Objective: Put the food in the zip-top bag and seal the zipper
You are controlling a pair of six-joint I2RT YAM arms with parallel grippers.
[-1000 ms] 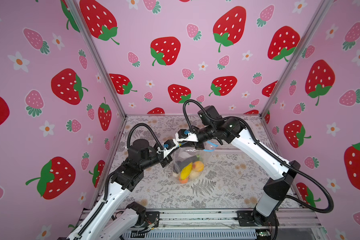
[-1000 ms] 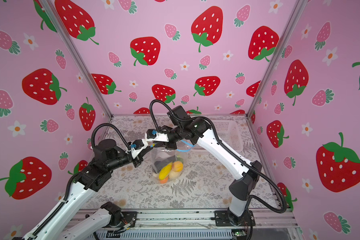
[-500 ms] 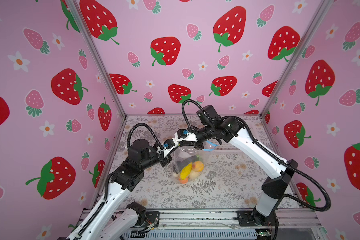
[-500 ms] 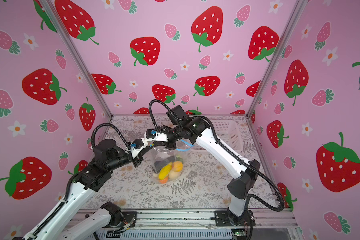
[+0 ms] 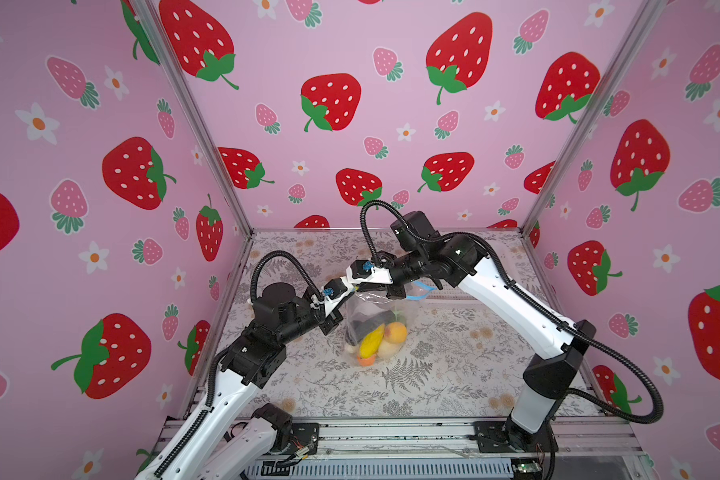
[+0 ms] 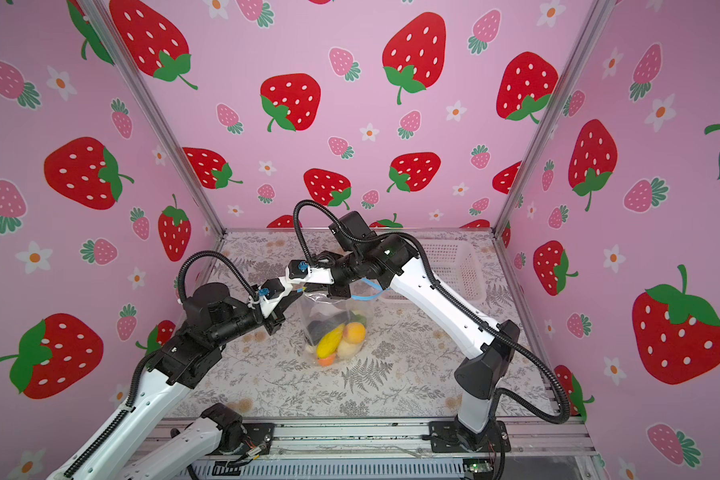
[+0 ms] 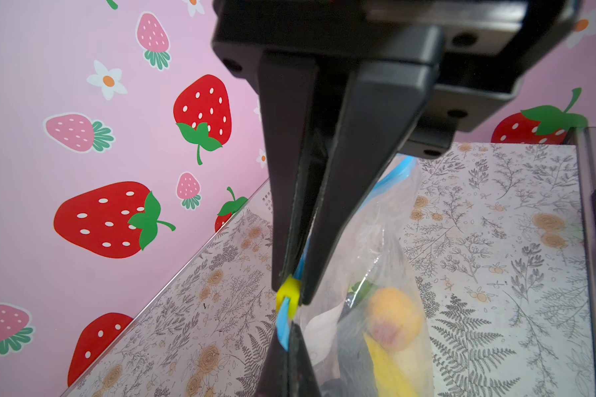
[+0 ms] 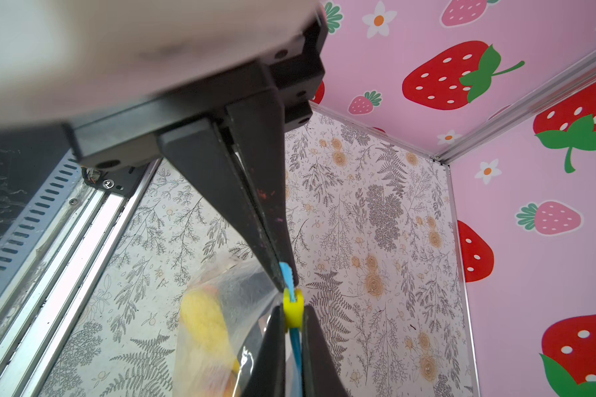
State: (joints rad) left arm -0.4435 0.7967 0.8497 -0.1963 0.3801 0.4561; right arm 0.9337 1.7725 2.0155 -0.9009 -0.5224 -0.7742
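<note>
The clear zip-top bag hangs between both grippers, its bottom resting on the table. Inside lies the food: a yellow piece, a peach-orange one and dark pieces. My left gripper is shut on the end of the light-blue zipper. Right beside it, my right gripper is shut on the yellow slider. Behind the right gripper the blue strip bows away in a loop.
A white perforated basket stands at the back right by the wall. The floral table cover spreads around the bag. Pink strawberry walls close three sides, and a metal rail runs along the front.
The right gripper has edged left toward the left gripper and narrowed its jaws onto the yellow slider. The left arm and the bag have stayed put.
</note>
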